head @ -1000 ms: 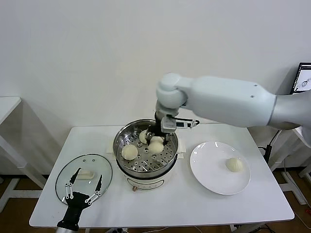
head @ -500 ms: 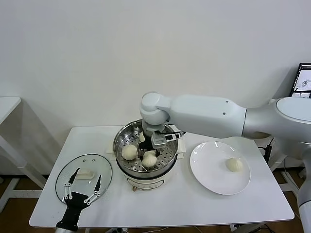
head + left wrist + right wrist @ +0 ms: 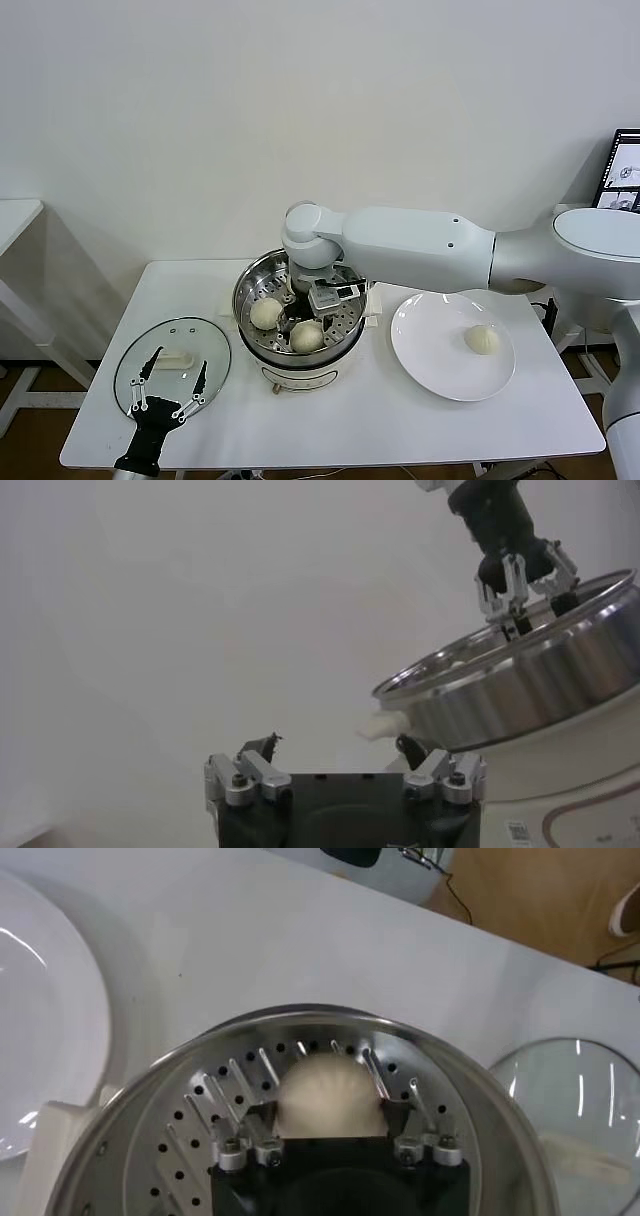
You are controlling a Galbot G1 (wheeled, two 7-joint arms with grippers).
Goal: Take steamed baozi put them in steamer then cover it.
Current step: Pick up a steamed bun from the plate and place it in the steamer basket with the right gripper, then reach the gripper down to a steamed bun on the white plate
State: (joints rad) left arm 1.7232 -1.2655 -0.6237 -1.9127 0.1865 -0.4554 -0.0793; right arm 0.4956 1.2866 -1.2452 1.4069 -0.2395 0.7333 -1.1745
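The steamer (image 3: pixel 255 280) stands mid-table on its cream base. My right gripper (image 3: pixel 308 326) reaches down into it and is open around a baozi (image 3: pixel 307 337), low over the perforated bottom. In the right wrist view the fingers (image 3: pixel 392 1110) flank this baozi (image 3: pixel 330 1091). A second baozi (image 3: pixel 265 313) lies at the basket's left. Another (image 3: pixel 297 284) shows partly behind the wrist. One baozi (image 3: pixel 483 339) lies on the white plate (image 3: pixel 430 350). The glass cover (image 3: pixel 200 345) lies flat at the front left. My left gripper (image 3: pixel 168 390) hovers open over its near edge.
The steamer's wall (image 3: pixel 520 685) and the right gripper (image 3: pixel 515 585) show in the left wrist view. The plate (image 3: pixel 40 1028) and cover (image 3: pixel 575 1098) flank the steamer rim (image 3: pixel 150 1098) in the right wrist view. A monitor (image 3: pixel 625 160) stands far right.
My right arm swung left and lowered the held baozi from the basket's back right to its front middle. The left arm has not moved.
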